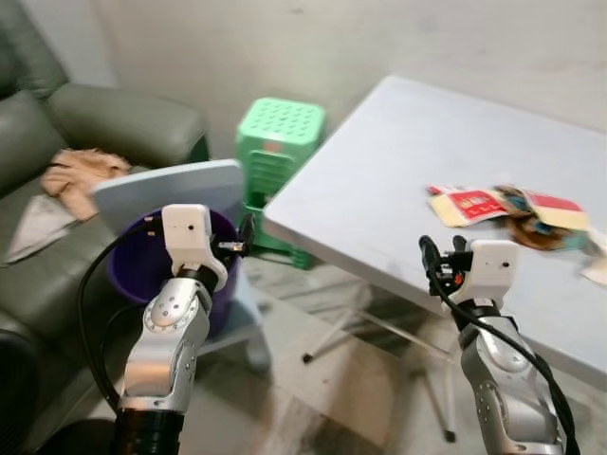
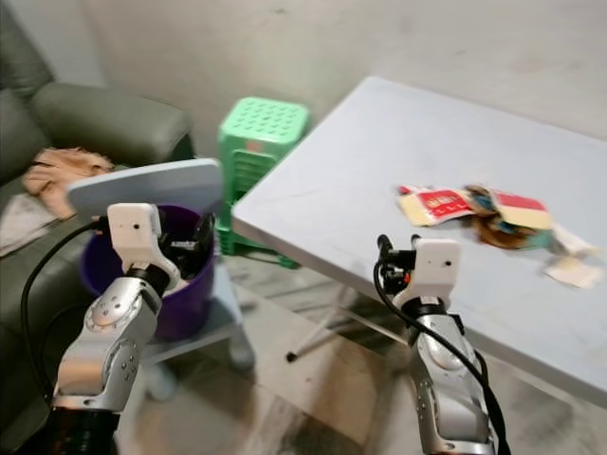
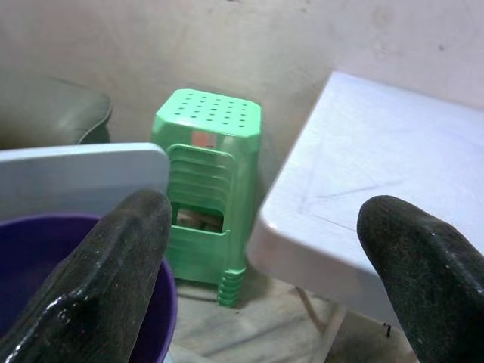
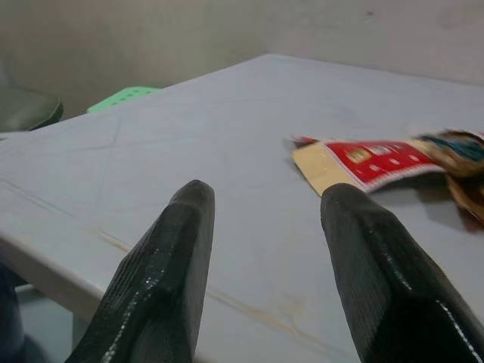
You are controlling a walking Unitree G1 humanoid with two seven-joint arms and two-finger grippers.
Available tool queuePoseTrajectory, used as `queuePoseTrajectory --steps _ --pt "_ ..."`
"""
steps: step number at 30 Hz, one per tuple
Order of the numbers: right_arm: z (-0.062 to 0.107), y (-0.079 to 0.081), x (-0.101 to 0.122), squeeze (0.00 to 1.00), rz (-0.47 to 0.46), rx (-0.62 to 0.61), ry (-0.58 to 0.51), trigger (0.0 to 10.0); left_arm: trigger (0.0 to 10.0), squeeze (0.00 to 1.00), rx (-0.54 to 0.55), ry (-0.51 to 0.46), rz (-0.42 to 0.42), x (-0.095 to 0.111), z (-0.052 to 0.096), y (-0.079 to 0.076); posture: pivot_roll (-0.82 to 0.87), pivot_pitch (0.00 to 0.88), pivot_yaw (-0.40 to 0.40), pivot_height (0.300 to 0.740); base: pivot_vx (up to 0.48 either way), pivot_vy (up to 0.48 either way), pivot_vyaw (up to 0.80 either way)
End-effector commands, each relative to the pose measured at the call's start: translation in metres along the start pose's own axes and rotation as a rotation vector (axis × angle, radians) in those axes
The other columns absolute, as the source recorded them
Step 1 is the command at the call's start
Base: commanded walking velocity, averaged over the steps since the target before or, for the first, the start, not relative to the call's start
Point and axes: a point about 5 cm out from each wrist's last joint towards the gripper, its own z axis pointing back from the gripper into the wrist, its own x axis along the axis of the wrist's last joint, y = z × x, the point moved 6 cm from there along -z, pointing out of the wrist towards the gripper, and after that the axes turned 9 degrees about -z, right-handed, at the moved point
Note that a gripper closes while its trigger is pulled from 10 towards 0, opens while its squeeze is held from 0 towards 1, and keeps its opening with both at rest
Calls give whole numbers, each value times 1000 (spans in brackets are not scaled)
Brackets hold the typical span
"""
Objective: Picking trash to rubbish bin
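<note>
Several wrappers lie on the grey table (image 1: 379, 180): a red-and-yellow wrapper (image 1: 465, 204) at the left, and a crumpled pile (image 1: 542, 220) to the right of it. The purple bin (image 1: 133, 270) stands on a pale blue chair at the left. My right gripper (image 1: 444, 254) hovers open at the table's near edge, short of the red-and-yellow wrapper (image 4: 363, 159), with nothing between its fingers (image 4: 170, 272). My left gripper (image 1: 244, 235) is open and empty, held over the rim of the bin (image 3: 45, 257) between the bin and the table's corner.
A stack of green stools (image 1: 280, 142) stands against the wall between chair and table. The blue chair back (image 1: 166, 190) rises behind the bin. A dark green sofa (image 1: 114, 118) with a tan cloth (image 1: 81, 175) is at the left. Folding table legs (image 1: 365, 327) cross the floor.
</note>
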Motion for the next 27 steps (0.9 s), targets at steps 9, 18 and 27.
queuePoseTrajectory --steps 9,18,27 --pt "4 -4 2 0 11 -3 -2 10000 10000 0 -76 -9 -24 2 3 -21 -4 66 -27 740 0 0 -768" --pt "7 -3 4 0 -45 -7 -12 10000 10000 0 -189 -21 -50 2 12 -43 -6 53 -25 740 0 0 -155" --pt "27 6 -8 0 -25 50 42 10000 10000 0 -307 6 -76 -7 30 -67 -15 83 -20 740 0 0 0"
